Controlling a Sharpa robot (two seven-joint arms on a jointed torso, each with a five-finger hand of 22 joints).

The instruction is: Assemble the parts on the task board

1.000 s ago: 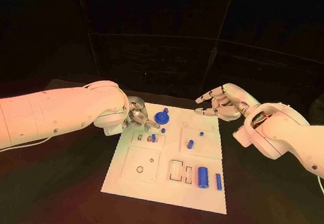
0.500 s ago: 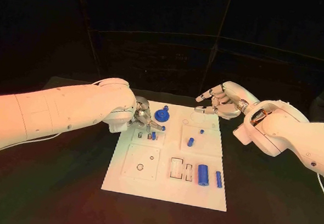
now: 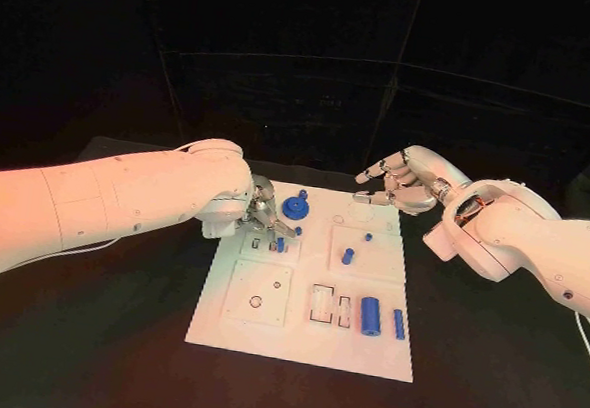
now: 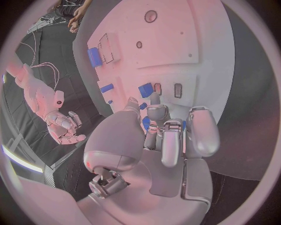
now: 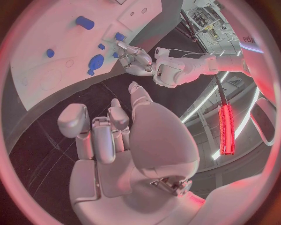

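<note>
- Two white arms reach over the black table (image 3: 104, 342) I am working at, one from each side, with the white task board (image 3: 309, 306) lying between them.
- My left hand (image 3: 257, 213) sits low at the far left part of the board, its fingers (image 4: 166, 136) curled in close together over a small blue part (image 4: 146, 123). In the left wrist view that blue piece shows between the fingertips, but I cannot tell whether they actually pinch it or only crowd around it.
- Just beside those fingers, a round blue part with a knob (image 3: 294, 208) stands on the board, and another small blue piece (image 3: 279, 245) stands in a slot near the hand.
- My right hand (image 3: 398, 186) hovers above the table at the board's far right corner, clear of the board. Its fingers (image 5: 100, 136) are loosely bent and spread apart, holding nothing.
- Mid-board, a short blue peg (image 3: 348, 257) and a tiny blue piece (image 3: 368, 237) stand well apart from both hands.
- Near the board's right near corner, a thick blue cylinder (image 3: 370, 314) lies flat just beside a thinner blue rod (image 3: 398, 324), both next to rectangular slots and far from any fingers.
</note>
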